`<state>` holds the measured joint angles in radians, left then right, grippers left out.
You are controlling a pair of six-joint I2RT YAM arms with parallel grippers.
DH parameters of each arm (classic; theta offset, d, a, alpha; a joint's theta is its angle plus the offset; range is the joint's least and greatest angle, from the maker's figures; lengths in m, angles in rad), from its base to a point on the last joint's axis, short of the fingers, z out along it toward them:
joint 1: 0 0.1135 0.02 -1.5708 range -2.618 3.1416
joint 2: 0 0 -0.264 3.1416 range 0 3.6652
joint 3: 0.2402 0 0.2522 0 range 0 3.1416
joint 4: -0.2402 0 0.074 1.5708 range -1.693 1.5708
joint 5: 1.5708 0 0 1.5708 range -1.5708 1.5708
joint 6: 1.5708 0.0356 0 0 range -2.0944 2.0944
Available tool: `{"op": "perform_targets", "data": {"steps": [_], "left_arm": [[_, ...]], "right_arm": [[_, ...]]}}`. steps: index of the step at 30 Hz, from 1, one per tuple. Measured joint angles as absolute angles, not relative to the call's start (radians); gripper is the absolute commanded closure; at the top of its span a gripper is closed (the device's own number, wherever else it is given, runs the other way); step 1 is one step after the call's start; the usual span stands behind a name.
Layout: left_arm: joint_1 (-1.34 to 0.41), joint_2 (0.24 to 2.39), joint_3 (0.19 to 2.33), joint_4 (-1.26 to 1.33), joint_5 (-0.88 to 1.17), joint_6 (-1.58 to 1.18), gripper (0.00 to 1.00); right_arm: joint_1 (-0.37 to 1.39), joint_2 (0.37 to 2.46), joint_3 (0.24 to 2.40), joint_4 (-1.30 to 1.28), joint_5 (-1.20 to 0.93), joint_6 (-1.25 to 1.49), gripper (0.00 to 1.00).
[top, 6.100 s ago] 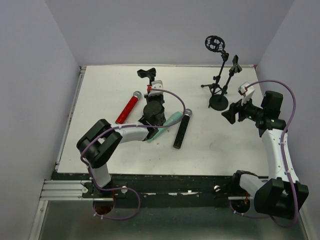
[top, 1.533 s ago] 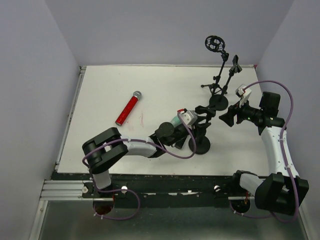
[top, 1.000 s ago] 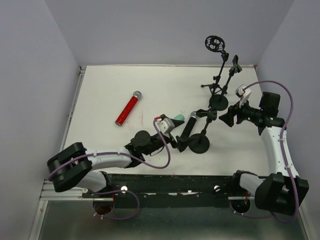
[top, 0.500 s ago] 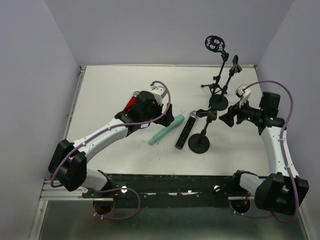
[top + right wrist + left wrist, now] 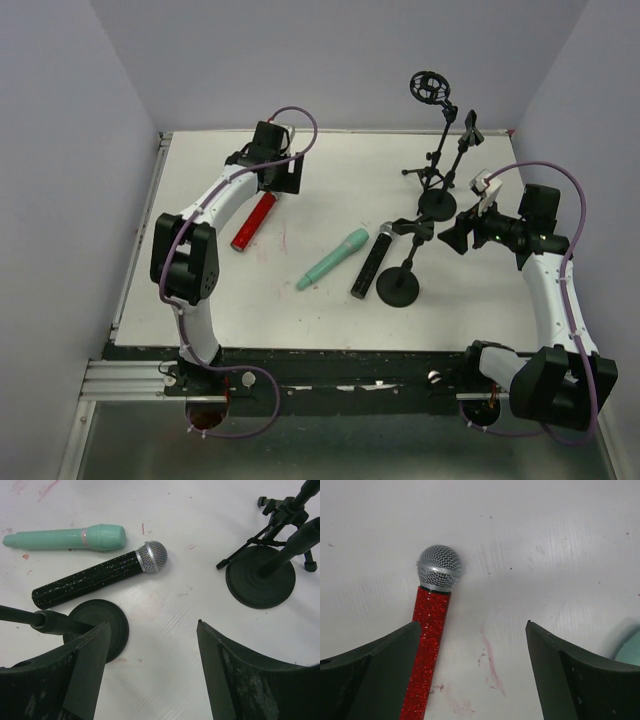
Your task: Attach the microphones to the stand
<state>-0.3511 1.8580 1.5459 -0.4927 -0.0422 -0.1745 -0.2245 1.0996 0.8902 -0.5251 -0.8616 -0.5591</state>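
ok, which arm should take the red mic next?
Left. The left gripper hangs open right over the red microphone, whose handle runs beside one finger. The right gripper, also open, sits over by the stands, nearer the black microphone.

Glittery red microphone [image 5: 429, 625], matt white table [image 5: 545, 540]

White table [image 5: 330, 170], some red stains [image 5: 490, 665]. Lying flat on it: red microphone [image 5: 253, 221], mint-green microphone [image 5: 332, 258] just beside black microphone [image 5: 367, 267]. Standing there: three black stands [image 5: 399, 288].
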Motion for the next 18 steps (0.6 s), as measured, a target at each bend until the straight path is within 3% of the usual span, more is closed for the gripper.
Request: {"op": "perform_targets", "data": {"steps": [7,9,10,18], "left_arm": [[-0.267,1.994,1.7,-0.65,-0.051,-0.104,0.12],[-0.255,2.022,1.715,-0.686,-0.051,-0.088,0.17],[-0.252,2.036,1.723,-0.702,-0.051,-0.081,0.26],[-0.248,2.163,1.823,-0.83,-0.044,-0.045,0.35]], "right_arm": [[-0.224,1.1,0.89,-0.526,-0.862,-0.566,0.22],[-0.224,1.1,0.89,-0.526,-0.862,-0.567,0.21],[-0.224,1.1,0.89,-0.526,-0.862,-0.567,0.21],[-0.224,1.1,0.89,-0.526,-0.862,-0.569,0.21]]}}
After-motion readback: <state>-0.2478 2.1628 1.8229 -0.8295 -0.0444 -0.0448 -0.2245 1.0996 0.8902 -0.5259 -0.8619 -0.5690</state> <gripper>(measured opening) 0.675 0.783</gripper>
